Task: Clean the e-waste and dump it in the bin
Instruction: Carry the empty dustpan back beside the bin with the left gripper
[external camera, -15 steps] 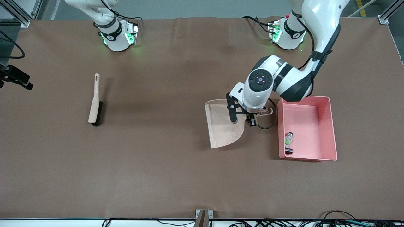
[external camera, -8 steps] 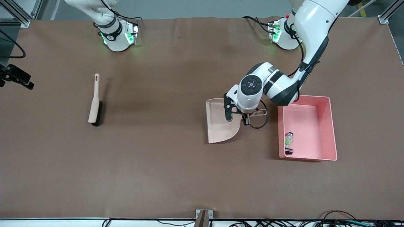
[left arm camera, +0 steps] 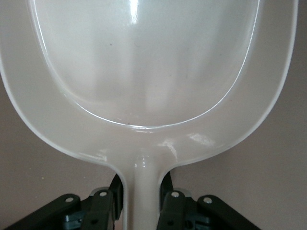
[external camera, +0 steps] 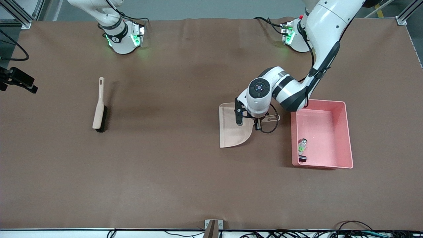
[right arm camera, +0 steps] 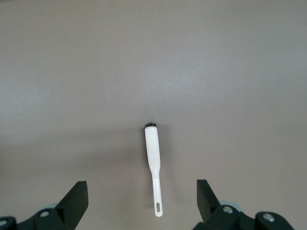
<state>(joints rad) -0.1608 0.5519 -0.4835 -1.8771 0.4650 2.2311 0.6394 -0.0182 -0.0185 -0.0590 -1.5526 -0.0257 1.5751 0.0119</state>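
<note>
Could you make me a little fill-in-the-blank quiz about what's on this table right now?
1. The left hand is shut on the handle of the beige ____.
2. Both pieces of e-waste lie inside the pink ____.
3. The right hand hangs open, high above the ____, which lies on the table.

Missing words: dustpan; bin; brush.

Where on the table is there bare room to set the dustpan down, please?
The widest free patch lies between the brush and the dustpan; the strip nearest the front camera is bare too. It is crowded where the left hand grips the dustpan handle beside the pink bin. The right hand waits above the brush.
</note>
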